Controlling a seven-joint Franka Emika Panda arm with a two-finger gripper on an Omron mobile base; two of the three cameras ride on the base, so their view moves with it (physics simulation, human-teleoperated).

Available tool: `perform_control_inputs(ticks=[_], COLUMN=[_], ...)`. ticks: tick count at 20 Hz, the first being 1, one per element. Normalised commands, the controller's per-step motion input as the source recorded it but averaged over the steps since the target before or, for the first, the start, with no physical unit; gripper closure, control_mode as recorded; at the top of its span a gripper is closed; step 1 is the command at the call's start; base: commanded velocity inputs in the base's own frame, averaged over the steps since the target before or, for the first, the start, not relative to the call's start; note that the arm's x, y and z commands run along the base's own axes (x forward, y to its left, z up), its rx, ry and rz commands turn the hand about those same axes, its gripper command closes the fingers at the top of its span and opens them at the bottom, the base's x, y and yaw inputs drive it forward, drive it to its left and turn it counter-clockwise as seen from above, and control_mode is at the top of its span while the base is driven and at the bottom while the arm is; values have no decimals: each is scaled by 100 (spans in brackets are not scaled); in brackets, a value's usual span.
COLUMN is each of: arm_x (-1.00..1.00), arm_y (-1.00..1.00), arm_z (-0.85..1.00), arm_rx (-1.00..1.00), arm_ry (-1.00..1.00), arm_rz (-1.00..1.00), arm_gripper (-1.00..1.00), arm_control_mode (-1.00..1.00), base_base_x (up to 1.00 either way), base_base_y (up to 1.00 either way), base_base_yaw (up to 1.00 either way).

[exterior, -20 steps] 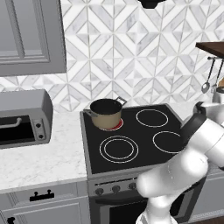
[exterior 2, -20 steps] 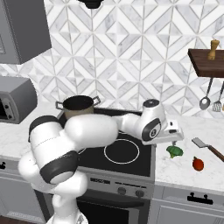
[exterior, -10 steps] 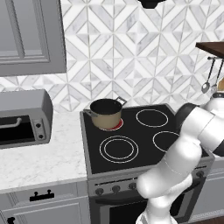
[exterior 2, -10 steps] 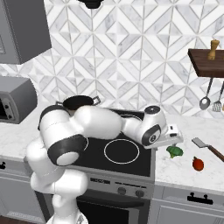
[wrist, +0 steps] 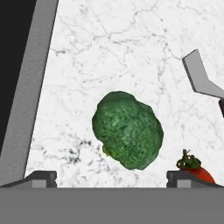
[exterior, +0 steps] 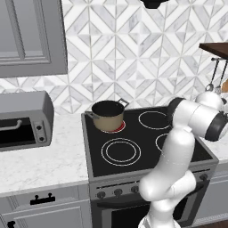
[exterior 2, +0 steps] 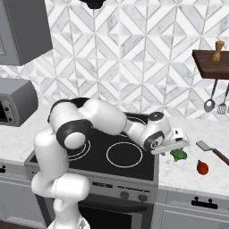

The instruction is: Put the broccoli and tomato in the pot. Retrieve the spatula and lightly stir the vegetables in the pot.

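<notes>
Two dark fingertips (wrist: 41, 176) of the gripper (exterior 2: 177, 146) stand spread wide (nothing between them). It hangs above the lumpy green broccoli floret (wrist: 127, 129) on white marble counter (wrist: 131, 52), the small red tomato (exterior 2: 202, 167) nearby.

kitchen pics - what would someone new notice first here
The big white arm, bent across the stove, its open gripper poised above the broccoli on the marble counter right of the cooktop. Next to the floret lie the red tomato and the grey-bladed spatula. Farther off, the tan pot sits on the stove's back left burner, which glows red beneath it.
</notes>
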Motion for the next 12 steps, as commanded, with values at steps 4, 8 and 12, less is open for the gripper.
perform_control_inputs(ticks=[4,8,12], arm_x=[31,34,21], arm_y=[-24,-25,-28], arm_z=[-11,-19,-23], arm_rx=[0,0,0], arm_ry=[1,2,4], arm_rz=[0,1,1], arm_gripper=[-100,-100,-100], arm_control_mode=[-100,-100,-100], base_base_x=[0,0,0], base_base_y=[0,0,0], base_base_yaw=[0,0,0])
